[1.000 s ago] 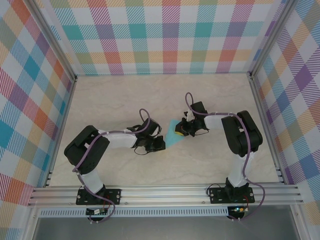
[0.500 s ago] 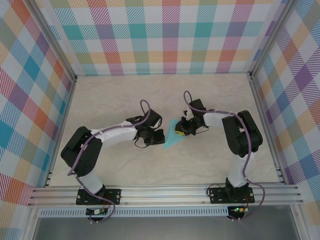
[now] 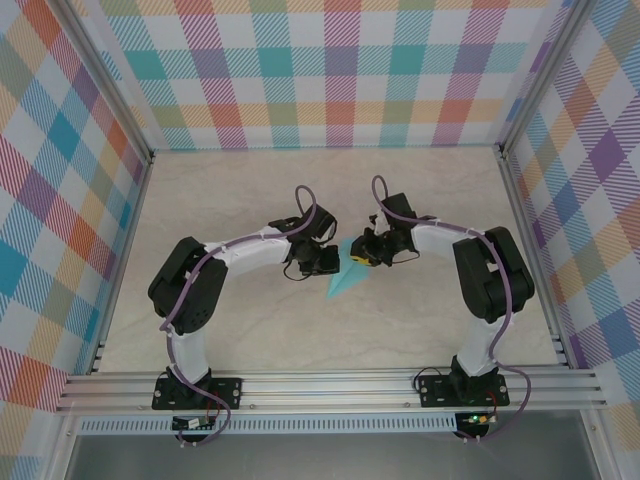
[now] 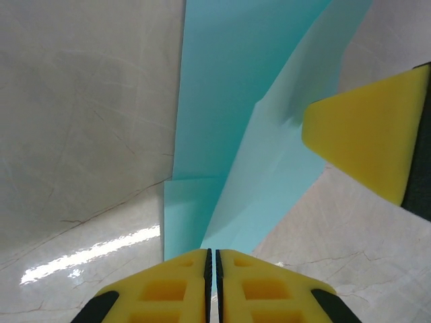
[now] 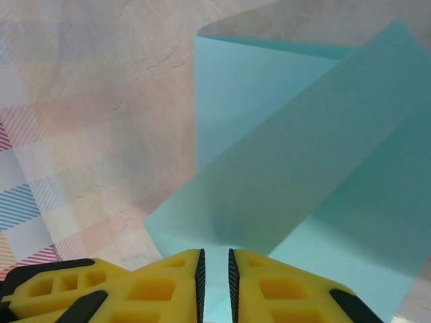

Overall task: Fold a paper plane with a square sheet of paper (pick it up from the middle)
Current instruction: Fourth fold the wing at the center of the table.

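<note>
Left wrist view: left gripper point(image 4: 211, 262) is just above the partly folded paper plane point(image 4: 229, 114); right gripper point(image 5: 214, 262) is hovering over it, holding nothing; wing folds probably remaining.

The part-folded turquoise paper plane point(image 3: 344, 279) tapers to a near-left point.

You've got the paper plane point(image 3: 343, 283) lying mid-table point(image 3: 250, 200), right between your two arms, with its point aimed toward the near left. Your left gripper point(image 3: 325, 262) sits at its far left edge and your right gripper point(image 3: 362, 256) at its far right corner, the two just beside each other. In both wrist views the paper lies beneath the jaws.
</note>
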{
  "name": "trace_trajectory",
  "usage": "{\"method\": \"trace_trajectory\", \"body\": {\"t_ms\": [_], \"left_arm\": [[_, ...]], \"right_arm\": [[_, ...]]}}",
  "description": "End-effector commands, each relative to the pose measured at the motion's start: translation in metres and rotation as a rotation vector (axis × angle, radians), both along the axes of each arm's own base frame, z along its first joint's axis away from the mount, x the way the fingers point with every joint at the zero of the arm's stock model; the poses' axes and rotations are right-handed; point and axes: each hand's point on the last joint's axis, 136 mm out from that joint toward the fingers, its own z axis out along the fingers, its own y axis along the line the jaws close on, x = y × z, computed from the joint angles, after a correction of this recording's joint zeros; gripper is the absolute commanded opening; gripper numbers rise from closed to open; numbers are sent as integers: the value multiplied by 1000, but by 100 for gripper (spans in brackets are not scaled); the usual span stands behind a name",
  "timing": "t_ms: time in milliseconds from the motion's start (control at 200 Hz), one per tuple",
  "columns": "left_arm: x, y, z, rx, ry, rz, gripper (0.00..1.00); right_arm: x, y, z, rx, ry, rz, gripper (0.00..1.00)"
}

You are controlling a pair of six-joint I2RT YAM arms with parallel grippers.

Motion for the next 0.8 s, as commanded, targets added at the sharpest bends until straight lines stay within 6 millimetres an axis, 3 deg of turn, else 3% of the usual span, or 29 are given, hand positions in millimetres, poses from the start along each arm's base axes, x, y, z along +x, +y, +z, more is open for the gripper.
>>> {"method": "trace_trajectory", "body": {"t_ms": [0,270,470,795], "left_arm": [[6,15,9,17,-28,43,12],[-3,45,15,36,-57,127,14],[-10,50,13,33,-46,139,14],[-16,50,21,5,-44,143,15]], "right_arm": [[-3,15,-8,22,30,22,19],[-8,20,-40,-62,82,60,19],[-26,14,-60,-119,132,113,19],[-78,14,-44,-94,81,362,18]]}}
